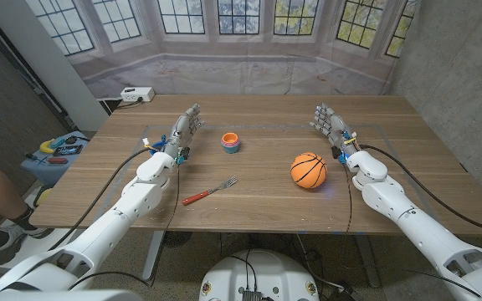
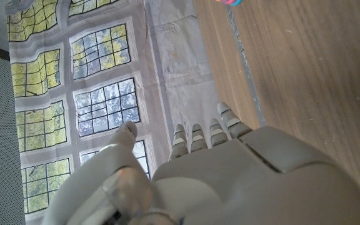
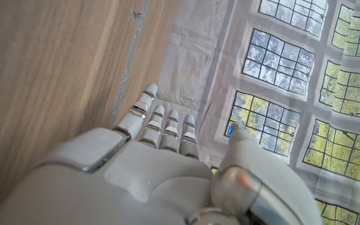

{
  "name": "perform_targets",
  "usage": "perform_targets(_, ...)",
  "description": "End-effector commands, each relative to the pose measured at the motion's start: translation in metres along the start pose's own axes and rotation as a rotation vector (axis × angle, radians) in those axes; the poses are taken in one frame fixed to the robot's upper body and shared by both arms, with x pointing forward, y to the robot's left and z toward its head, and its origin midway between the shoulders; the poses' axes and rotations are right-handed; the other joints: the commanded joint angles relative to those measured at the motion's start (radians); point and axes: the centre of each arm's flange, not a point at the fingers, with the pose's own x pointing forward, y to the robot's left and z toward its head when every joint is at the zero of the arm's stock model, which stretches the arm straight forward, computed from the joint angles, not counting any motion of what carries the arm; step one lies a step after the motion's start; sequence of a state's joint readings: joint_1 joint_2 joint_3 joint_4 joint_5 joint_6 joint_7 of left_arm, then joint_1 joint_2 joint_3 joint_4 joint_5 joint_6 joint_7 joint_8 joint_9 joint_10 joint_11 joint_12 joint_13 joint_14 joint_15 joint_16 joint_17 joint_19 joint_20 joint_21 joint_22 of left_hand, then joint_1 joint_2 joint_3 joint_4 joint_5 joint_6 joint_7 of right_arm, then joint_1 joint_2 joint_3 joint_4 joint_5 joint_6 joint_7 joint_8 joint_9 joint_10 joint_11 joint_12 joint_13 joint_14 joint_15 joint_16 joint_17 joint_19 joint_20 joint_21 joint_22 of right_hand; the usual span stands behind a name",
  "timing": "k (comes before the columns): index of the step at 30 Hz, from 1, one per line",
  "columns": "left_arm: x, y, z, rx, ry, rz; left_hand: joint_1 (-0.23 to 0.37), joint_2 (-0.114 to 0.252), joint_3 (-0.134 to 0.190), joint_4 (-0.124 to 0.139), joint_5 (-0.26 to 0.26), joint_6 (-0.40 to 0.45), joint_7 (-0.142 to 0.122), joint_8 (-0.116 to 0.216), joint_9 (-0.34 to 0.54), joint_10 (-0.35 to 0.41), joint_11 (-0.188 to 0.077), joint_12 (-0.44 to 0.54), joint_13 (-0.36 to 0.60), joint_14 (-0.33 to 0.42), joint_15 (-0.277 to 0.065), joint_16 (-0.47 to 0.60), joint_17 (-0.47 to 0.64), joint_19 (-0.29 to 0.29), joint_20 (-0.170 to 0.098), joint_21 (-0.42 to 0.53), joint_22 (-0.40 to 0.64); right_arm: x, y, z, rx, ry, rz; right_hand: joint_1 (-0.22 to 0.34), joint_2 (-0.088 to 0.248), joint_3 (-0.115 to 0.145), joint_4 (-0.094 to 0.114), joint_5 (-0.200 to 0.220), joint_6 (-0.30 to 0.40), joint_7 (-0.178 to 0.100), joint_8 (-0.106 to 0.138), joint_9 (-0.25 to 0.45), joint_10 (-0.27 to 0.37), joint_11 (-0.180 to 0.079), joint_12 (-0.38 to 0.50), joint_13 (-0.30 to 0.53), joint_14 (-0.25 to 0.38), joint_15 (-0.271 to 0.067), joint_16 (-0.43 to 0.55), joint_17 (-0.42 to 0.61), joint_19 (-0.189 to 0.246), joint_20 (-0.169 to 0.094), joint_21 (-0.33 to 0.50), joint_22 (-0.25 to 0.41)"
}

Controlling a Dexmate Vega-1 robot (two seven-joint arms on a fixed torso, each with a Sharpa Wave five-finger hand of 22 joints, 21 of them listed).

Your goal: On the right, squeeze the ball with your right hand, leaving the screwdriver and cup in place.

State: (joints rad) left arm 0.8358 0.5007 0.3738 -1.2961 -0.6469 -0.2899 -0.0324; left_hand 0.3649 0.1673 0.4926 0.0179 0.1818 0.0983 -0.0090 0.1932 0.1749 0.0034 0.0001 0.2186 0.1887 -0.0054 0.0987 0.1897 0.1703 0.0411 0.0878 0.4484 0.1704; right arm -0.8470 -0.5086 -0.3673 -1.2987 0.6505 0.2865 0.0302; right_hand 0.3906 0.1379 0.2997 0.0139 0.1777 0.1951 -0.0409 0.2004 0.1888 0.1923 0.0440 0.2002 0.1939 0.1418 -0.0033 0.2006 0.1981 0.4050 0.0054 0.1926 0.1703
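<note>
The right hand (image 1: 329, 124) is held on edge above the table (image 1: 266, 180) toward the right far side, fingers (image 3: 161, 128) apart and reaching toward the window backdrop, holding nothing; its wrist view shows the fingers straight and the thumb set off to the side. Nearer the robot and inward from that hand sits the orange basketball (image 1: 308, 170), apart from the hand and untouched. The left hand (image 1: 182, 134) is held likewise above the table's left side, fingers spread and empty. Between the two hands, closer to the left one, is a small stack of cups (image 1: 231, 143), orange on top with blue and pink below. Nearer the front edge lies a fork (image 1: 210, 191) with a red handle, tines pointing toward the basketball, well apart from it
</note>
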Motion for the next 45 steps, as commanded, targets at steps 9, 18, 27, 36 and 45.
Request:
perform_targets(9,0.002,-0.003,-0.004,0.003,0.012,-0.023,0.013,-0.002,0.011,-0.007,0.006,0.012,0.000,0.002,0.006,0.008,0.002,0.003,0.005,0.002,0.006,0.001,0.005,0.001,0.006,0.000,0.002,-0.008,0.004,-0.001,-0.024,0.011,-0.003,0.014,0.000,0.006,-0.010,0.005,0.007,-0.001,0.003,0.002,0.005,-0.001,0.003,0.005,0.010,0.002,0.007,0.003,0.006,0.002,0.004,0.003)
perform_targets(18,0.001,0.001,-0.006,0.009,0.021,-0.023,0.015,-0.006,0.015,-0.014,0.006,0.012,-0.001,0.000,0.006,0.008,0.001,0.002,0.005,0.002,0.005,0.000,0.004,0.003,0.007,-0.004,0.002,-0.013,0.005,0.013,-0.069,-0.010,-0.007,0.015,-0.001,0.006,-0.014,0.004,0.008,0.001,0.002,0.002,0.006,0.001,0.003,0.005,0.008,0.004,0.007,0.003,0.004,0.003,0.003,0.003)
perform_targets(27,0.001,0.005,-0.006,0.016,0.018,-0.015,0.018,-0.008,0.019,-0.021,0.006,0.013,-0.001,-0.001,0.006,0.007,0.001,0.001,0.004,0.002,0.005,-0.002,0.004,0.005,0.007,-0.008,0.002,-0.015,0.013,0.031,-0.125,-0.039,0.013,0.020,-0.006,0.005,-0.024,0.003,0.008,0.002,0.001,0.002,0.007,0.007,0.004,0.005,0.006,0.009,0.006,0.002,0.002,0.005,0.002,0.003)
perform_targets(36,0.001,0.004,-0.006,0.014,0.015,-0.007,0.020,-0.010,0.021,-0.026,0.007,0.012,-0.001,-0.003,0.006,0.007,0.000,0.000,0.004,0.002,0.005,-0.003,0.004,0.006,0.007,-0.012,0.002,-0.021,0.014,0.042,-0.193,-0.033,0.031,0.022,-0.012,0.003,-0.031,0.002,0.009,0.004,0.001,0.002,0.006,0.011,0.003,0.005,0.005,0.012,0.005,0.001,0.001,0.010,0.002,0.003)
perform_targets(45,-0.002,0.005,-0.003,0.026,0.013,-0.002,0.021,-0.012,0.024,-0.031,0.007,0.012,-0.002,-0.003,0.006,0.007,0.000,-0.001,0.004,0.002,0.005,-0.004,0.004,0.006,0.007,-0.015,0.003,-0.033,0.018,0.049,-0.254,-0.020,0.046,0.019,-0.022,-0.003,-0.037,0.000,0.009,0.006,0.000,0.003,0.005,0.008,0.002,0.005,0.003,0.015,0.004,0.001,0.000,0.016,0.002,0.003)
